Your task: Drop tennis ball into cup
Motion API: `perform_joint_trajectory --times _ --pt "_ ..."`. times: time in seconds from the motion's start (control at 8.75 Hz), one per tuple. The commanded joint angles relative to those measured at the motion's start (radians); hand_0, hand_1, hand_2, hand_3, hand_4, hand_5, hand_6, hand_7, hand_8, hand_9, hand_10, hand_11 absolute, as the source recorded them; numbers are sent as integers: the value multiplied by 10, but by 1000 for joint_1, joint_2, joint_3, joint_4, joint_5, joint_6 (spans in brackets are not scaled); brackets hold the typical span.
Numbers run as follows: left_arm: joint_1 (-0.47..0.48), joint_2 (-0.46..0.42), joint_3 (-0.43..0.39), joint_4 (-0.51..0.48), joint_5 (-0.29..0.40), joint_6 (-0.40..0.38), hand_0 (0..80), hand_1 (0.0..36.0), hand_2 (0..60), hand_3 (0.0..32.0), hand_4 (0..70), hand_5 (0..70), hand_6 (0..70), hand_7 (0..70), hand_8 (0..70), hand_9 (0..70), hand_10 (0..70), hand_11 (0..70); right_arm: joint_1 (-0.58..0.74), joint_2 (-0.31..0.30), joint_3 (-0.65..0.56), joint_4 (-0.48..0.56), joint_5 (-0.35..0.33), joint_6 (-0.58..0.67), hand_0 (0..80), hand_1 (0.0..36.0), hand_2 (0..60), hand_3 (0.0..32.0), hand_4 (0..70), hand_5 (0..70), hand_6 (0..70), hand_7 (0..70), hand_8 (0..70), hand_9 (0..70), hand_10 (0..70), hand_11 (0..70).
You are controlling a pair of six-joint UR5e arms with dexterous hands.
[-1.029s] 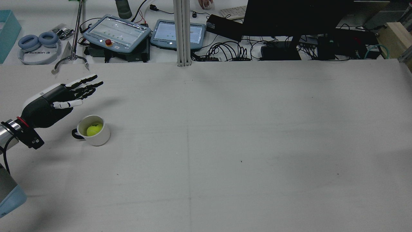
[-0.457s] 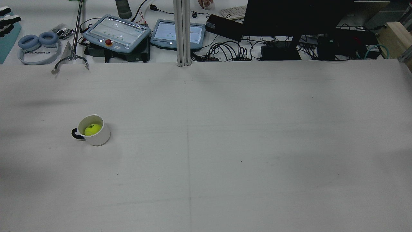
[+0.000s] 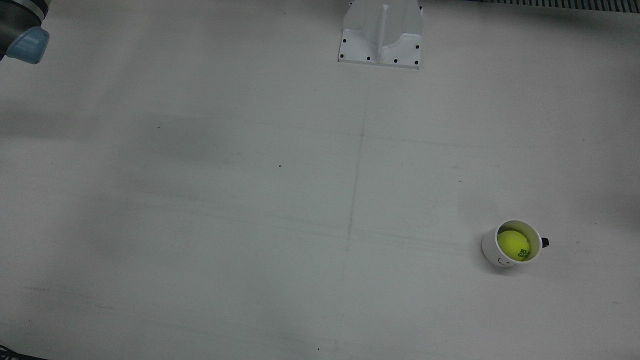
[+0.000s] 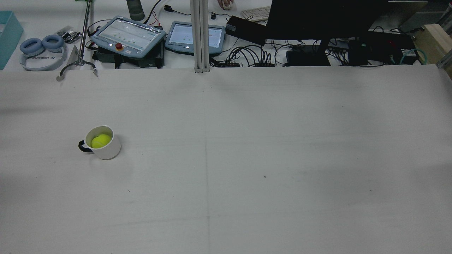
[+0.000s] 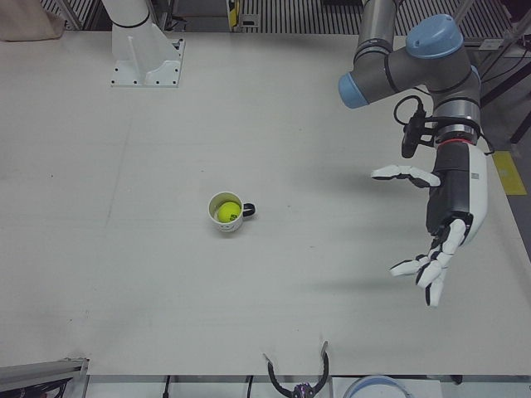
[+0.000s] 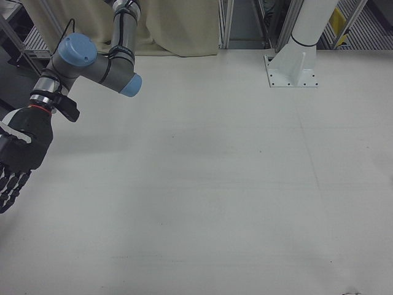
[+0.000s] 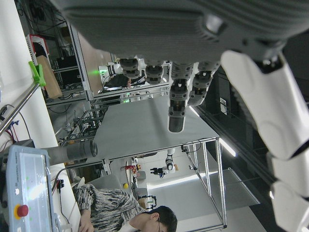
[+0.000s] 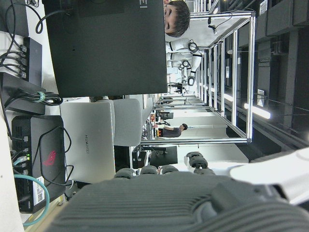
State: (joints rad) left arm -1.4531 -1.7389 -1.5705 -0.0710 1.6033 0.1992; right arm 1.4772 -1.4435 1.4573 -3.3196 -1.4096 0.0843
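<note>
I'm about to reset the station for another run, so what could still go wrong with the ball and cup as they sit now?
The ball already lies in the cup, and both hands are clear of it, so the risks look small.

1. The left hand hangs open to one side of the cup; a low sweep back across might tip it.

2. The cup stands alone on the table, so a bump could slide it or spill the ball.

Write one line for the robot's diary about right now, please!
tennis ball: inside cup | cup: upright on table | left hand: open, off to the side | right hand: open, holding nothing
</note>
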Motion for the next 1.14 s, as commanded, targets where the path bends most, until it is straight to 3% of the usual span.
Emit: perform_joint_trajectory --times 0.0,0.11,0.23,0.34,0.46,0.69,0.91,1.03 --pt "-38 51 -5 -52 10 -1 424 79 134 0 148 77 289 107 84 55 60 93 0 0 0 0 1 0 0 0 0 0 0 0 0 0 0 0 0 0" --pt "-38 53 -6 -55 12 -1 423 68 134 0 146 94 383 67 100 45 59 91 0 2 0 0 1 0 0 0 0 0 0 0 0 0 0 0 0 0" --pt "-36 53 -2 -62 12 -1 425 71 131 0 139 92 367 65 98 47 59 92 0 2 0 0 1 0 0 0 0 0 0 0 0 0 0 0 0 0" --pt "-36 55 -2 -61 13 -1 425 77 112 0 120 73 252 72 69 38 55 87 0 2 0 0 1 0 0 0 0 0 0 0 0 0 0 0 0 0" --pt "-36 64 -2 -59 13 -3 415 75 96 0 89 63 205 50 50 23 44 71 0 2 0 0 0 0 0 0 0 0 0 0 0 0 0 0 0 0" --pt "-36 64 0 -59 13 -4 431 86 119 0 115 69 233 78 62 34 36 60 0 2 0 0 1 0 0 0 0 0 0 0 0 0 0 0 0 0" --pt "-35 64 3 -61 13 -3 423 74 142 0 125 91 362 81 96 47 44 70 0 2 0 0 0 0 0 0 0 0 0 0 0 0 0 0 0 0" --pt "-35 67 4 -68 13 -3 425 67 131 0 152 97 398 211 141 124 90 136 0 2 0 0 0 0 0 0 0 0 0 0 0 0 0 0 0 0"
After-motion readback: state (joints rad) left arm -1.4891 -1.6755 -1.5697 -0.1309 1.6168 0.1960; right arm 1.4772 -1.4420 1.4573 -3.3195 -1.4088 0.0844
